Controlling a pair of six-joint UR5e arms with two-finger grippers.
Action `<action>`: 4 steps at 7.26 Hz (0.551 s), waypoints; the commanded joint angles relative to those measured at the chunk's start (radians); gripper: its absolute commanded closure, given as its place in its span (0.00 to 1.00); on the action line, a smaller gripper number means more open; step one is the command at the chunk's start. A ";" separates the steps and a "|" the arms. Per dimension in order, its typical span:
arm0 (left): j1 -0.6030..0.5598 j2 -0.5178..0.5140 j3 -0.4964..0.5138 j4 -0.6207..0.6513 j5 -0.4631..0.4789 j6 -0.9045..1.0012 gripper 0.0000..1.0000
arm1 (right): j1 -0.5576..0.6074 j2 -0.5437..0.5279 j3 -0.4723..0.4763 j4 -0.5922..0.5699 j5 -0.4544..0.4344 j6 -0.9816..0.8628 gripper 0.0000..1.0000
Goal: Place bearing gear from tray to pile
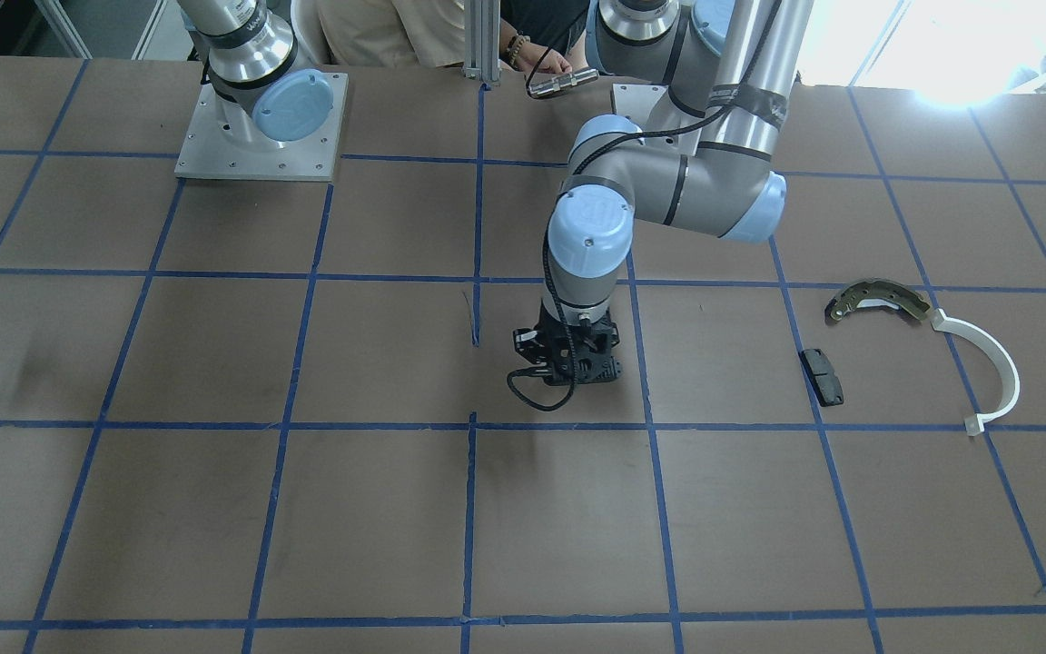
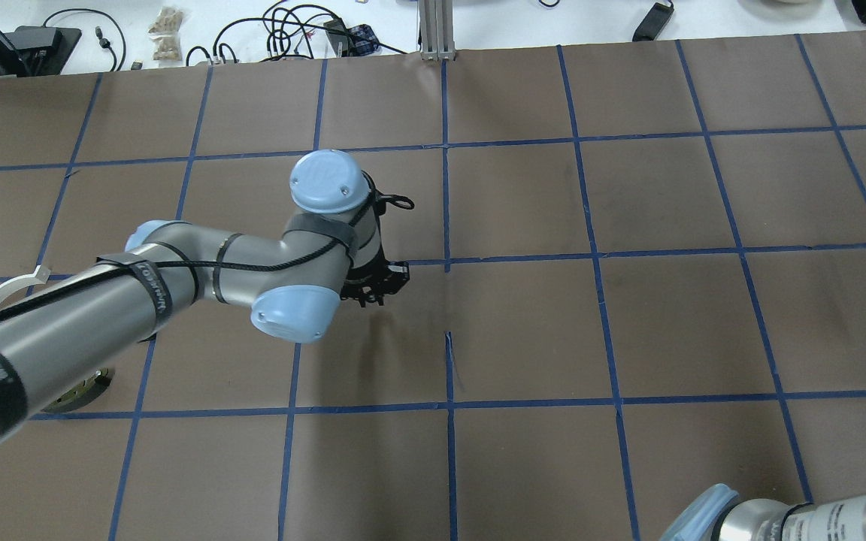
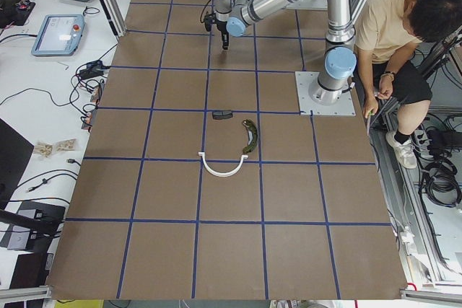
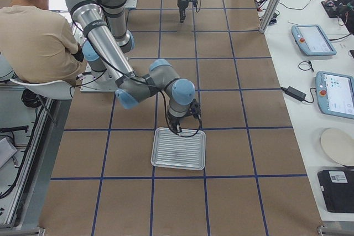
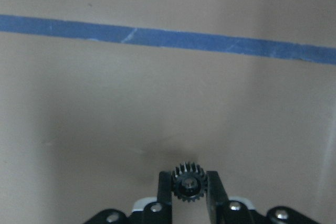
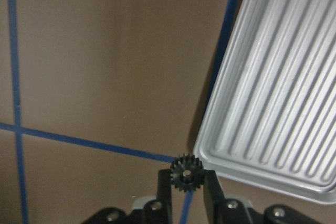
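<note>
My left gripper (image 5: 189, 188) is shut on a small black bearing gear (image 5: 189, 182) and hangs low over bare brown table near its middle (image 1: 568, 368), well apart from the pile. The pile holds a bronze-grey brake shoe (image 1: 877, 300), a white plastic arc (image 1: 991, 363) and a black pad (image 1: 823, 375). My right gripper (image 6: 186, 178) is shut on a second black gear (image 6: 187, 170), just off a corner of the silvery ridged tray (image 6: 278, 93). The tray also shows in the exterior right view (image 4: 180, 148).
Blue tape lines (image 5: 168, 38) grid the brown table. An operator (image 4: 33, 31) sits beside the robot's base. Tablets and cables lie on the white bench (image 4: 321, 40) past the far table edge. The tray's ridged bottom shows nothing lying in it.
</note>
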 commanded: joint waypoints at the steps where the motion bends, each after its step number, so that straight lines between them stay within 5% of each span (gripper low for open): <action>1: 0.237 0.111 -0.004 -0.111 0.028 0.348 1.00 | 0.146 -0.137 0.000 0.298 0.093 0.385 1.00; 2: 0.351 0.135 -0.024 -0.102 0.115 0.524 1.00 | 0.242 -0.172 0.000 0.399 0.206 0.611 1.00; 4: 0.616 0.134 -0.019 -0.091 0.129 0.832 1.00 | 0.503 -0.193 0.000 0.405 0.329 1.015 1.00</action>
